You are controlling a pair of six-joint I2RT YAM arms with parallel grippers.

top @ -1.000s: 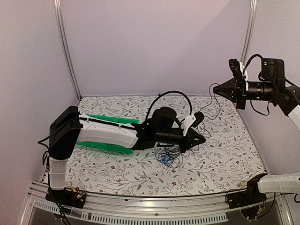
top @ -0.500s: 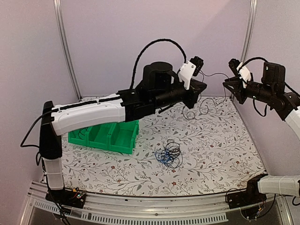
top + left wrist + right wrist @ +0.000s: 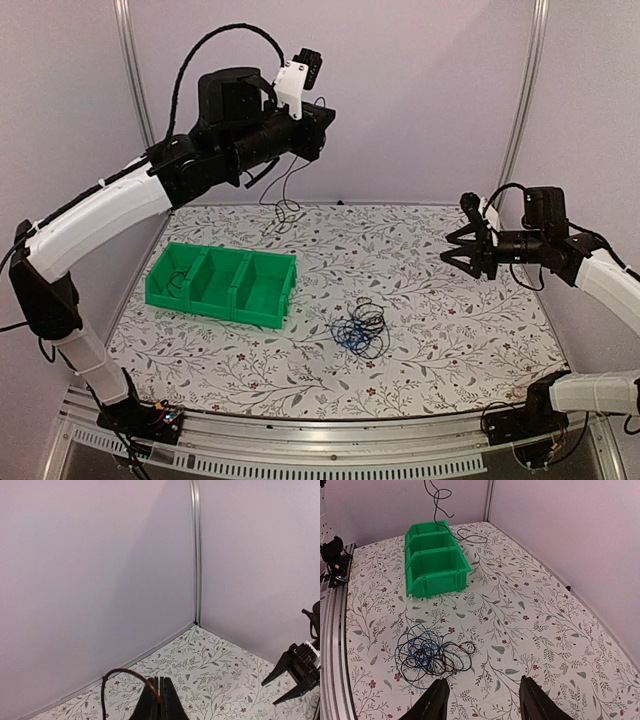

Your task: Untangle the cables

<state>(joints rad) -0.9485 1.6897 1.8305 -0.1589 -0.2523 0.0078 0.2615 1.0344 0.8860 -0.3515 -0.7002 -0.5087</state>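
Cables (image 3: pixel 360 330): the blue and black snarl lies flat on the flower-patterned table (image 3: pixel 450 360). It is near the green bin (image 3: pixel 220 288), off the bin's right end as I see it from the top camera. A strip of bare cloth separates snarl and bin.

One dark cable (image 3: pixel 121 669) is apart from the snarl. It hangs in loose kinks above the far side of the bin. In the right wrist view a loop of it appears to lie on the table just behind the bin, though I cannot confirm this.

Left gripper (image 3: pixel 159 684): high in the air above and beyond the bin, aimed at the back corner of the enclosure. Its fingers are pressed together with no gap showing. The dark cable arcs out from between them, so I log it as pinched there.

Right gripper (image 3: pixel 449 248): well to the right of the bin, past the snarl and above the table. Its fingers (image 3: pixel 436 702) are partly open, with only tablecloth between them. It holds nothing and points back toward the snarl and the bin.
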